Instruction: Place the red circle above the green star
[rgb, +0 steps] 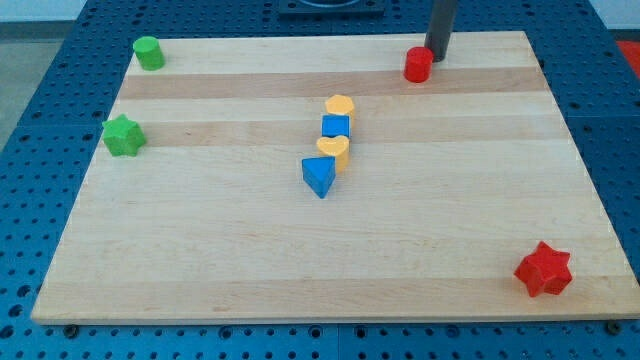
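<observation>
At the bench's (200, 260) far left sits the green star (123, 136), while far right the red circle (418, 64), likely light, stiff and free-sliding, touches my tip (436, 57), which has no jaws and should push its right side.

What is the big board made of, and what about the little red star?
The board looks like pale wood with a smooth finish: you can see grain lines and lighter and darker planks side by side. The red star looks like moulded plastic or painted wood, matte and evenly red; I can't tell which.
</observation>
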